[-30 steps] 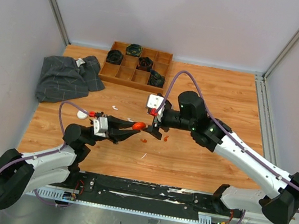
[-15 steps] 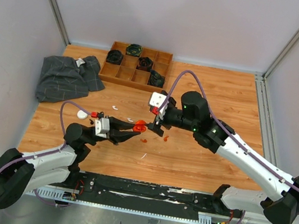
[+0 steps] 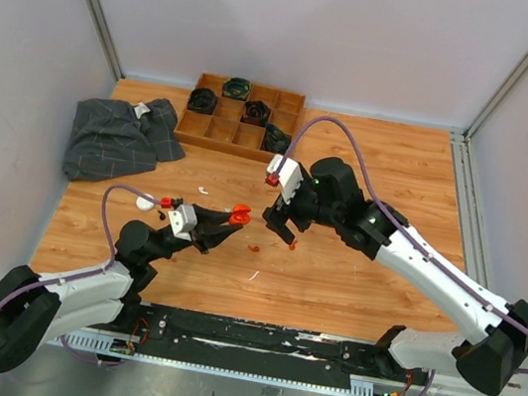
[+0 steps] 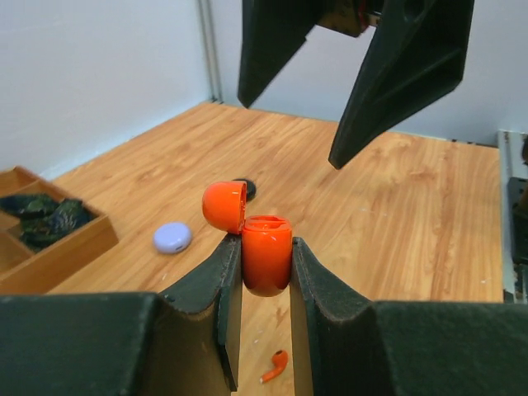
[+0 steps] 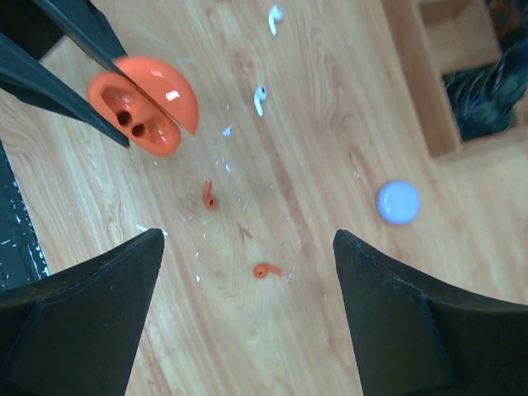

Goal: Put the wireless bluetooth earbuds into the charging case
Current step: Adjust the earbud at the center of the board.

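Left end effector (image 3: 233,223) aloft around case (image 4: 266,252)

The wooden worktop (image 3: 399,169) is carrying a compartmented wooden tray (image 3: 222,131) near its far edge, and four dark bundles (image 3: 202,100) are sitting in separate compartments of it. A grey checked cloth (image 3: 117,140) is lying crumpled just left of the tray, reaching the worktop's left edge.
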Available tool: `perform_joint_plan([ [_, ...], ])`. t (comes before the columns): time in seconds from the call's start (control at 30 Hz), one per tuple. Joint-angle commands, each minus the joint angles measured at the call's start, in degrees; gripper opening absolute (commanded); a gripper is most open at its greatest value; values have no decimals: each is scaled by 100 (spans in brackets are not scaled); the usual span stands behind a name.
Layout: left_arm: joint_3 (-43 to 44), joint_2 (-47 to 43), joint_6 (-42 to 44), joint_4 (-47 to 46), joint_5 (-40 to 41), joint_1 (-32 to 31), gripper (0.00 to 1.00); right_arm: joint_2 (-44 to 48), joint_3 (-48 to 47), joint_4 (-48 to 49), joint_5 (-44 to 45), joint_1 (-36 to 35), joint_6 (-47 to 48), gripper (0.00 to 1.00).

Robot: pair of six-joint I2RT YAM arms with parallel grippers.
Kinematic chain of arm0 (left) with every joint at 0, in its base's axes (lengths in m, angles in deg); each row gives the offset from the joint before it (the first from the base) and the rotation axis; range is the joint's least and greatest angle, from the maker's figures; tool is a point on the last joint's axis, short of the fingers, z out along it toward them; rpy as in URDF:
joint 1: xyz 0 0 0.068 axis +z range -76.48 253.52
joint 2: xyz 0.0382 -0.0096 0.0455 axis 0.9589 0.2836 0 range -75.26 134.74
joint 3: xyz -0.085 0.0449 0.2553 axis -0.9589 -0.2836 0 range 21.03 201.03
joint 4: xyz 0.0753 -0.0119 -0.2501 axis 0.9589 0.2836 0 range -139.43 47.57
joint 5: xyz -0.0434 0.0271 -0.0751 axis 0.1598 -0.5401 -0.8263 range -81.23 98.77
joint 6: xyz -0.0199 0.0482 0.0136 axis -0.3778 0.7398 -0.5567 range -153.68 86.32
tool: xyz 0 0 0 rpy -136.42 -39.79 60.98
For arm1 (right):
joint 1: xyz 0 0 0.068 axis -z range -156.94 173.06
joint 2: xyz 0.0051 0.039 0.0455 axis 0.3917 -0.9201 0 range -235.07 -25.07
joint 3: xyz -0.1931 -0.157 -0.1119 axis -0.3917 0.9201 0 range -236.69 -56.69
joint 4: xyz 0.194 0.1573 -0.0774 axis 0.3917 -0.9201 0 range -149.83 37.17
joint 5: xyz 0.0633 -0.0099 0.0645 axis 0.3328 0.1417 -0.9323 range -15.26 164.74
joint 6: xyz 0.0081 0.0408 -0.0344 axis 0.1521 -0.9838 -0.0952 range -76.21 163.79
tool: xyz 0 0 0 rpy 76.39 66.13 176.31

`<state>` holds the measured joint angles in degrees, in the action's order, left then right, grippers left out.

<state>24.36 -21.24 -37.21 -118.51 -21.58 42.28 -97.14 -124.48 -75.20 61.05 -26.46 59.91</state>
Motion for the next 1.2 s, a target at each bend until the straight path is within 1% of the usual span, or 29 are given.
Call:
perform_joint_plan([
  [0.0, -158, -175, 192, 253, 807, 33, 0, -411, 61, -413, 367, 108, -744, 85],
  [0.17, -331, -603, 303, 472, 1495, 36, 0, -1051, 124, -258, 624, 108, -1010, 83],
  [0.27, -356, -815, 331, 724, 1985, 37, 0, -1505, 85, 8, 556, 94, -1087, 82],
  [0.43, -469, -1142, 301, 856, 2659, 39, 0, -2134, -25, 567, 87, 98, -1039, 81],
  [0.57, -538, -1247, 262, 891, 3052, 39, 0, -2644, -254, 676, -404, 76, -997, 77],
  [0.73, -562, -1321, 250, 905, 3189, 39, 0, -3236, -479, 751, -753, -29, -1002, 73],
  [0.83, -562, -1365, 260, 930, 3170, 39, 0, -3516, -550, 724, -790, -64, -1033, 72],
  [1.0, -554, -1381, 236, 932, 3066, 39, 0, -3799, -670, 591, -980, -105, -1031, 69],
  [1.17, -536, -1354, 217, 923, 3035, 39, 0, -4009, -835, 234, -1228, -209, -901, 67],
])
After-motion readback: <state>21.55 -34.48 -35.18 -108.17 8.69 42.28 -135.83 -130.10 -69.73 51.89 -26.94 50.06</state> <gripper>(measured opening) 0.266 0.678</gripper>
